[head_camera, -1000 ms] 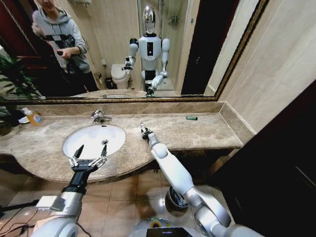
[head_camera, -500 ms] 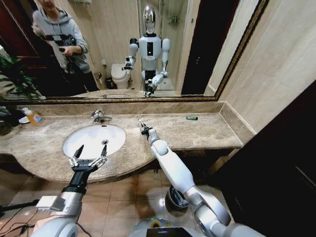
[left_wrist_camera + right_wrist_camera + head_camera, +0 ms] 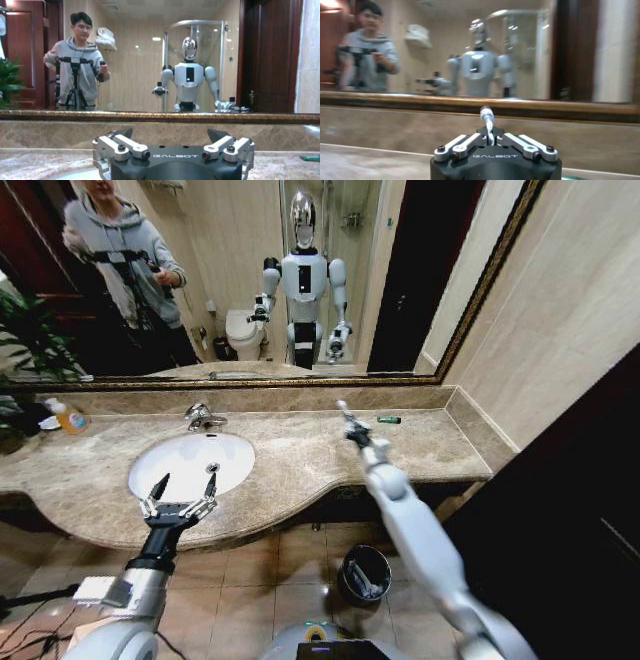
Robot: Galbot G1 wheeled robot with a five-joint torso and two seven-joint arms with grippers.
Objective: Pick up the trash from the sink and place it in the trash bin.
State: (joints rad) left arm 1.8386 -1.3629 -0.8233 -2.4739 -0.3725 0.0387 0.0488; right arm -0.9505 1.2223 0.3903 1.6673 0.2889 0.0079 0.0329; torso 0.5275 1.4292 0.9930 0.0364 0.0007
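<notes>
White stick (image 3: 486, 116) upright in right gripper (image 3: 491, 139)

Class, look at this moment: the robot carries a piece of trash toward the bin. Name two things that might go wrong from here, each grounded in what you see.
1. The right gripper pinches the thin white stick only at its end, high over the countertop; it might slip out.
2. The trash bin is small and sits on the floor below the counter edge, so a release from this height could miss it.
</notes>
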